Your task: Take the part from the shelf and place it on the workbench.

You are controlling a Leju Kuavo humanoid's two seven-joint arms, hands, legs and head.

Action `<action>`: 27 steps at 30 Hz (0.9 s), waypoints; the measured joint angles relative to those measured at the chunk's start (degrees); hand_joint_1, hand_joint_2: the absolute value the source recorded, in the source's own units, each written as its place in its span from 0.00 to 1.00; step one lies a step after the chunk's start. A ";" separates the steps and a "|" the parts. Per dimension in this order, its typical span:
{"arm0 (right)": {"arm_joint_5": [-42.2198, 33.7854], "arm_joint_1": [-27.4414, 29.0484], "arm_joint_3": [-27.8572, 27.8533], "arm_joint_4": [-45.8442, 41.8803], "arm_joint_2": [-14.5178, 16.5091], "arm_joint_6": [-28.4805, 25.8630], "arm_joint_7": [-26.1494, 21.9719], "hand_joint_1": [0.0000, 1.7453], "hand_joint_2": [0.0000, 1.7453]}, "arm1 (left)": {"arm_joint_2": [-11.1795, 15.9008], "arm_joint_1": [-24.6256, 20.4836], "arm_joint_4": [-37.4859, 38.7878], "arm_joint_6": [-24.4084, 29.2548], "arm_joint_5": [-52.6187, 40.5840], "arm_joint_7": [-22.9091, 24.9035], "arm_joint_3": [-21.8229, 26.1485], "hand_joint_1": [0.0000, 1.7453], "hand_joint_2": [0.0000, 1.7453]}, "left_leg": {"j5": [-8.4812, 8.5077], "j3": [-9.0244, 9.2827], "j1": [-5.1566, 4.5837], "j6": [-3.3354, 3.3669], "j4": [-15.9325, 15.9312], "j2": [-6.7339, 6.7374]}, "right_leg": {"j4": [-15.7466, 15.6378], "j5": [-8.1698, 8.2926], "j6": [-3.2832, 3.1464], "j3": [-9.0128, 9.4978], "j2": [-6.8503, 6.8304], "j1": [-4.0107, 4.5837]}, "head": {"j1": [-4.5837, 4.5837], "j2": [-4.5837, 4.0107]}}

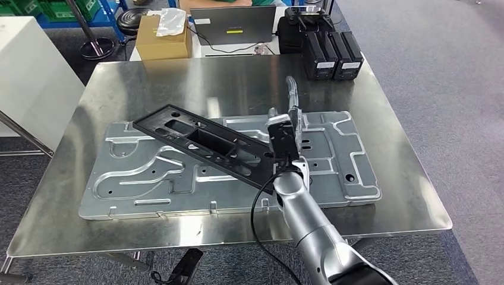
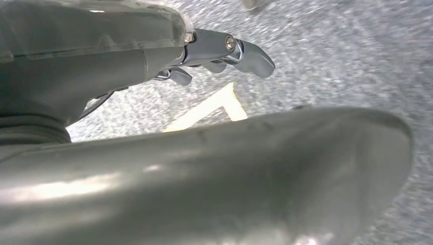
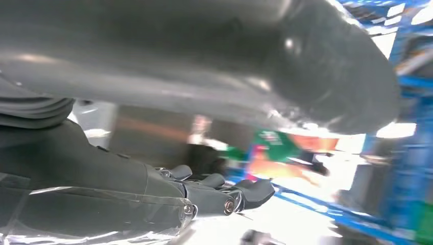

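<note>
Black plastic, long and slotted: the part (image 1: 208, 142) lies slantwise over the big grey stamped plate (image 1: 345, 172) on the steel workbench (image 1: 238, 83). Its near end is at the right hand (image 1: 285, 142), lying on the plate, while its far end reaches toward the bench's left edge. The hand is open and has let go of that end. This looks like the set-down; next comes backing the hand away. The left hand (image 2: 224, 51) hangs empty, fingers loosely curled. There is bare steel along the near and right edges for backing out.
</note>
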 joint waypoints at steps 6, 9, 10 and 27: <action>6.34 6.83 11.71 -13.00 0.40 -6.08 -1.69 0.00 0.00 | 0.61 3.37 0.00 0.10 0.49 0.51 1.57 0.00 0.00 | 2.60 4.05 -0.23 1.55 -8.72 0.13 | 1.50 -1.34 1.19 -0.50 -0.16 0.32 | 0.03 0.01; 8.49 8.45 14.79 -16.35 0.49 -6.33 -1.72 0.00 0.00 | 0.66 4.20 0.00 0.05 0.68 0.78 2.05 0.00 0.00 | 2.98 4.13 0.11 2.35 -9.29 0.16 | 6.39 -5.30 1.99 -2.40 -0.06 0.09 | 0.20 0.00; 8.56 8.83 15.50 -17.05 0.46 -6.38 -1.72 0.00 0.00 | 0.67 4.37 0.00 0.05 0.76 0.81 2.25 0.00 0.00 | 3.04 4.05 0.11 2.49 -9.32 0.15 | 9.92 -7.32 2.24 -3.89 -0.04 -0.05 | 0.27 0.00; 8.12 11.33 17.91 -22.67 -0.63 -6.51 -1.68 0.00 0.00 | 0.82 5.13 0.00 -0.65 -0.75 1.29 2.70 0.00 0.00 | -6.00 -1.74 0.36 -0.29 5.28 0.03 | 0.84 0.41 -0.67 -1.57 -0.20 0.06 | 0.08 0.00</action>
